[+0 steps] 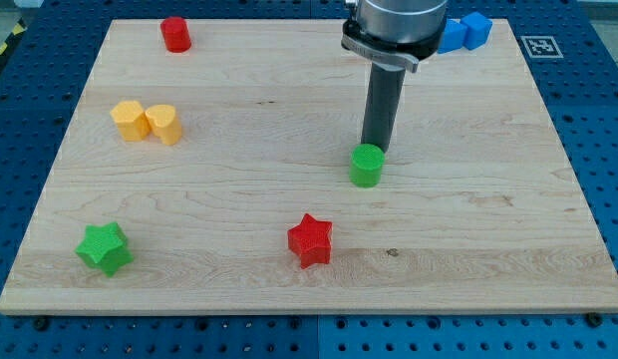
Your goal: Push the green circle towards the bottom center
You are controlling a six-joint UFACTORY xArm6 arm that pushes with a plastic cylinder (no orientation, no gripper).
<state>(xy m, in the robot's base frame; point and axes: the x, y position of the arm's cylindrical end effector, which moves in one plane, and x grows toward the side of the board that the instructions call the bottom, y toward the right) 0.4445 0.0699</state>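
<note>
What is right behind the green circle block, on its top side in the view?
My tip stands directly behind the green circle block, apparently touching. The rod's very end is hidden by the block.

A red cylinder (175, 34) sits near the top left of the wooden board (508, 199). Two yellow blocks (147, 122) touch each other at the left. A green star (104, 248) is at the bottom left. A red star (310, 240) is near the bottom middle. Two blue blocks (464, 32) sit at the top right.
</note>
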